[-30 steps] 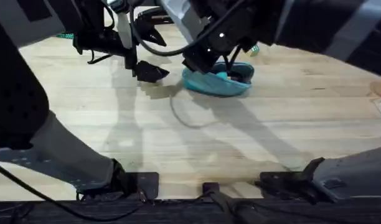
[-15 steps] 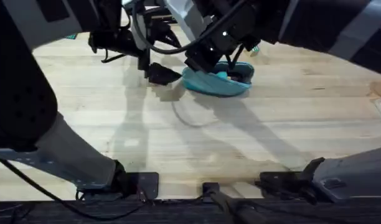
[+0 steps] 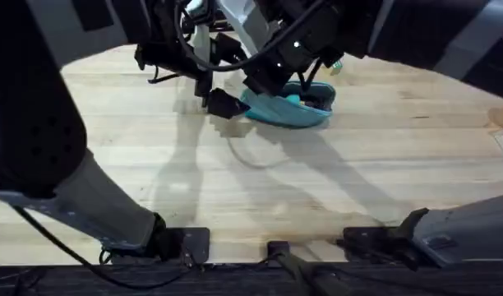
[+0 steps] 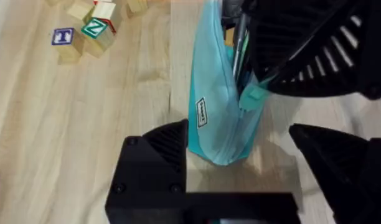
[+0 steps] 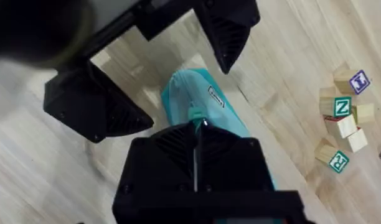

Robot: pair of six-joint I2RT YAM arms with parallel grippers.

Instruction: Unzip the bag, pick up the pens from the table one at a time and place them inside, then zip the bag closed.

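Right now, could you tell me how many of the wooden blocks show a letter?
3, in one cluster on the table: the I block, the Z block and the R block. Plain-faced neighbours may hide more.

A pale butcher-block desk [image 3: 334, 189] of narrow planks spreads across the overhead view, lit from above so soft grey shadows fall across its middle. Its far edge is hidden behind the arms or out of view. A dark strip with brackets and cables lines the near edge [image 3: 268, 251]. In the left wrist view, wooden letter blocks [image 4: 84, 31] lie scattered on the planks
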